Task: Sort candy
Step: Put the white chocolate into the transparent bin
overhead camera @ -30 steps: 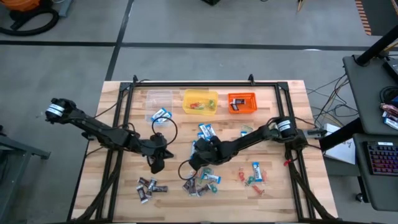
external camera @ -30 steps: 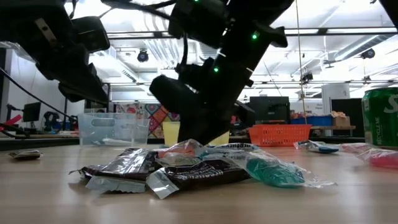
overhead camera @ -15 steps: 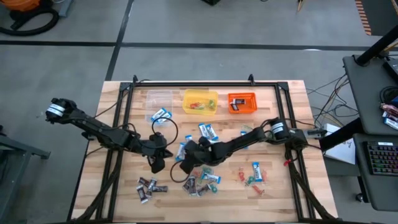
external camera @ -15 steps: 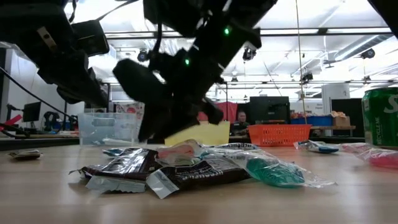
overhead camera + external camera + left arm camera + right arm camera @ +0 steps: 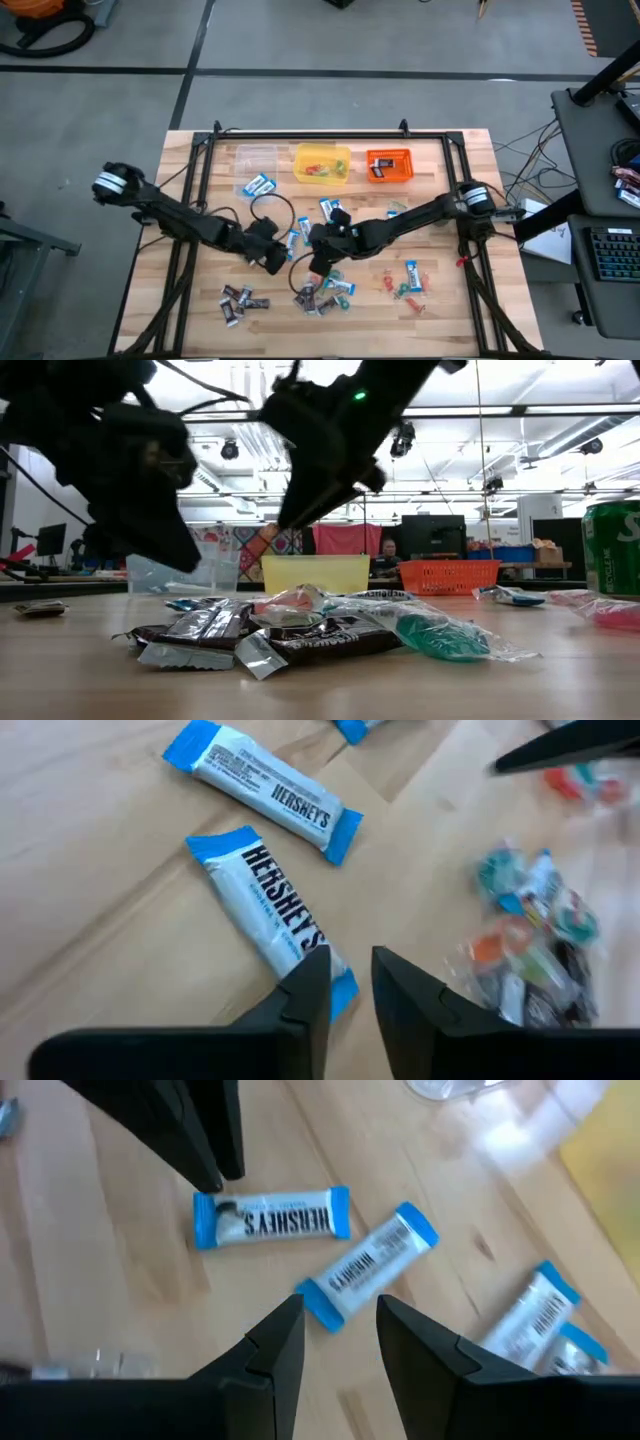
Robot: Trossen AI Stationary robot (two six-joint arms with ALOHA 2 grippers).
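Observation:
Candy lies across the wooden table: blue-and-white bars point(image 5: 332, 210), a mixed heap point(image 5: 322, 293), dark brown bars point(image 5: 240, 298) and tiny coloured sweets point(image 5: 405, 283). My left gripper point(image 5: 278, 258) hovers at mid-table with its fingers slightly open; in its wrist view a blue-and-white bar point(image 5: 270, 910) lies flat on the wood just ahead of the fingertips point(image 5: 310, 975). My right gripper point(image 5: 318, 264) hangs right beside it, above the heap, open with nothing between its fingers; another blue-and-white bar point(image 5: 365, 1265) lies on the table below.
A clear tub point(image 5: 255, 155), a yellow tub point(image 5: 321, 163) and an orange tub point(image 5: 389, 165) stand along the far edge. Black frame rails point(image 5: 200, 200) run along the table's sides. A green can point(image 5: 612, 550) stands at the low view's right, and a person point(image 5: 388, 550) sits far behind.
My left gripper has moved toward the table's right edge and sunk closer to the wood, rolling as it went. My right gripper has swung briefly toward the left, then come back and risen clear above the mixed heap, also rolling. A blue-and-white bar now lies on the wood between my grippers, where none lay before; the other candy has stayed where it was.

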